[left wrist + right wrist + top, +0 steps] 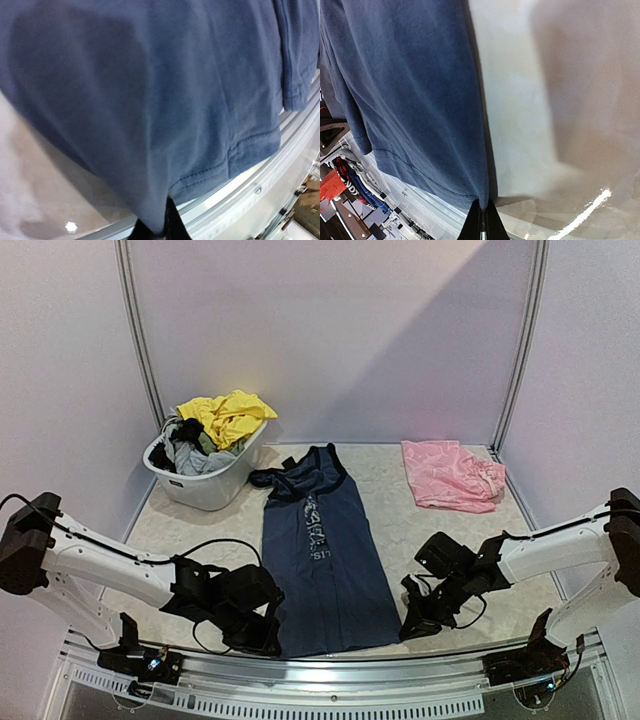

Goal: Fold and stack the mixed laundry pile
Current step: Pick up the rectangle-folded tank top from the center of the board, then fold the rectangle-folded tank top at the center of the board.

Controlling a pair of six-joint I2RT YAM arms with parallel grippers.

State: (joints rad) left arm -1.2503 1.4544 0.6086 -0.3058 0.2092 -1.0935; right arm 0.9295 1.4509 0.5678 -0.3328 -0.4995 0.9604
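The navy tank top (pixel 322 560) lies flat at the centre of the table (pixel 400 530), neckline far and hem along the near rail (pixel 330 672). White lettering (pixel 316 530) runs lengthwise down its front but is too small to read. The left gripper (pixel 159 231) has its fingers closed on the hem's left corner. The right gripper (pixel 482 226) is pinched narrow on the hem's right corner. The pink piece (pixel 452 476) sits far right, well apart. The yellow piece (pixel 230 415) and grey piece (pixel 195 458) sit in the white tub (pixel 205 490), far left. Open tabletop lies on both sides of the top.
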